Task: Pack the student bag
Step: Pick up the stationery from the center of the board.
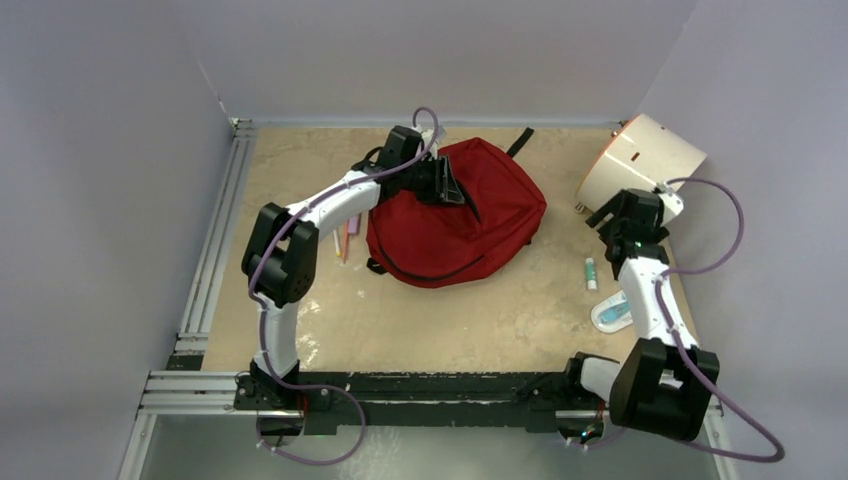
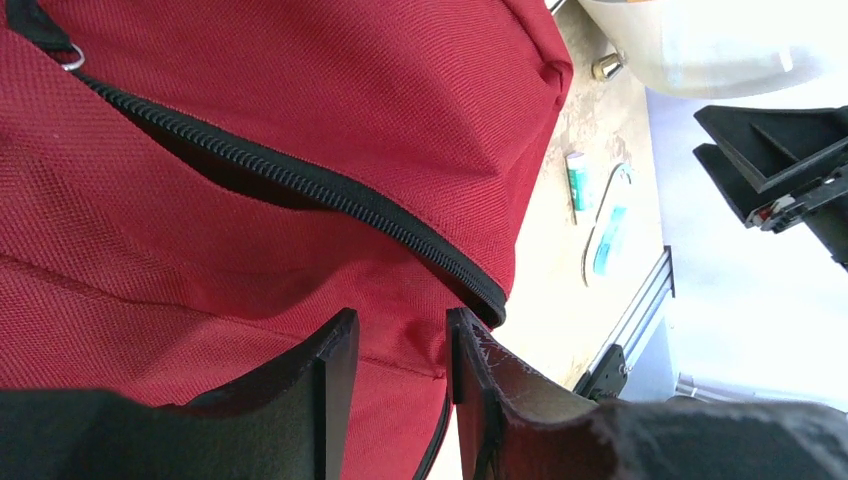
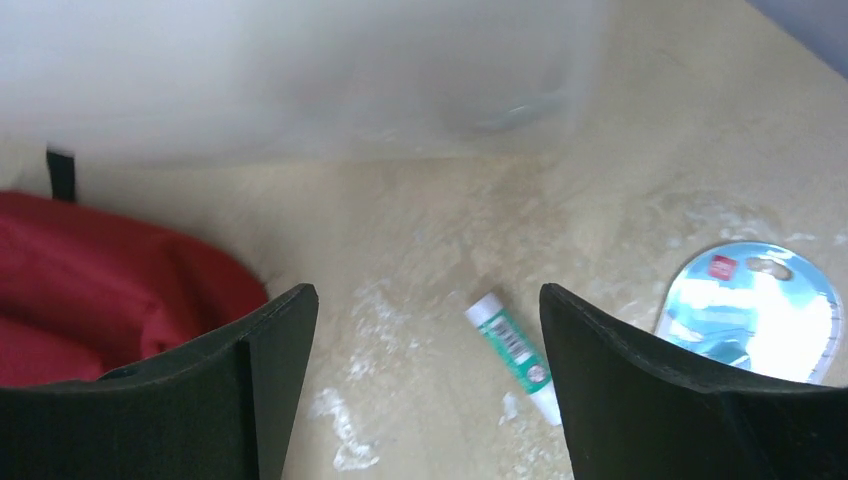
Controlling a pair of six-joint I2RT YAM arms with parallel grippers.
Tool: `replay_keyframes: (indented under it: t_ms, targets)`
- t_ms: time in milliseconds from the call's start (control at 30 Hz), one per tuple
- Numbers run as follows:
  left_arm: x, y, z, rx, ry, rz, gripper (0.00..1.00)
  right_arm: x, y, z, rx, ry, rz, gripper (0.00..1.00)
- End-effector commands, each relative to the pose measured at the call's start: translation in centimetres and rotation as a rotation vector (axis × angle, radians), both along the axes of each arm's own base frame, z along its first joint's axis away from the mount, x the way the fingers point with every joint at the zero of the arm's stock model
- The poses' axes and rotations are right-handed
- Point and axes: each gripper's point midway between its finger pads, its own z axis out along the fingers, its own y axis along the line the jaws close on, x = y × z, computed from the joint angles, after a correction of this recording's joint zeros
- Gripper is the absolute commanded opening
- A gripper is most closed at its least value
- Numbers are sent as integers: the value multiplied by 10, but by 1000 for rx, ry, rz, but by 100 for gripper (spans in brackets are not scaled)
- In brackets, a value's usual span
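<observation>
Top external view: on the near right of the desk (image 1: 480,320) lies a blue-and-clear pack (image 1: 611,314), with a green-and-white tube (image 1: 591,272) just beyond it. The right gripper (image 3: 428,300) hangs above them, jaws wide apart and empty. The student bag (image 1: 450,225) lies mid-desk, its zipper partly undone. The left gripper (image 2: 400,330) is at the bag's far side, jaws half apart over red fabric; whether they pinch it I cannot tell. A white round box (image 1: 640,160) sits far right.

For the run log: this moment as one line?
left gripper: part open over student bag fabric | right gripper: open, above glue stick | glue stick: not yet packed
</observation>
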Motion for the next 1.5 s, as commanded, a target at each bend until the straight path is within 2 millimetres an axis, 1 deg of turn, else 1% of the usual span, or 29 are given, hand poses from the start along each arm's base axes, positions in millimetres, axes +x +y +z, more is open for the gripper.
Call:
replay_keyframes:
  t_ms: [0,100,133,167,200,267,333,467,533,600,700,800,933,1067,1200,1267,1333,1367,1467]
  targets:
    - [0,1,27,-30,-80,-10,37,14,37,9,-65,107,169,84]
    - [0,1,27,-32,-81,-11,36,26,67,-3,-80,200,256,87]
    - [-1,0,27,-33,-80,-13,36,28,72,-14,-94,254,277,88]
    - [-1,0,28,-34,-81,-15,36,29,76,-20,-110,293,290,89]
    - [-1,0,28,-34,-82,-17,36,29,76,-25,-130,332,299,89]
    - [-1,1,27,-30,-85,-18,36,26,68,-34,-175,408,289,91]
    - [-1,3,26,-24,-90,-18,37,23,56,-36,-234,460,256,93]
    - [-1,5,24,-25,-89,-24,36,29,49,-26,-242,417,180,94]
    - [-2,4,22,-31,-82,-31,37,27,43,-28,-263,404,137,95]
    - [-4,3,21,-41,-74,-40,36,22,35,-34,-281,413,92,96]
    - [-6,2,19,-55,-58,-55,36,22,30,-46,-236,425,89,98]
    - [-5,5,22,-62,-57,-51,36,27,17,-53,-185,411,89,98]
    - [-5,8,21,-78,-43,-48,36,28,7,-66,-134,433,111,97]
    - [-4,10,20,-89,-32,-47,36,31,12,-80,-74,440,151,93]
    - [-2,14,21,-92,-30,-37,36,30,18,-100,-10,475,182,89]
    - [-1,16,21,-94,-31,-33,36,31,19,-100,-4,463,176,89]
    - [1,18,22,-95,-32,-28,36,34,18,-91,-6,421,154,88]
    - [1,19,21,-95,-32,-26,36,35,14,-82,-22,396,133,88]
    - [1,19,21,-97,-29,-25,36,41,12,-42,-47,265,103,87]
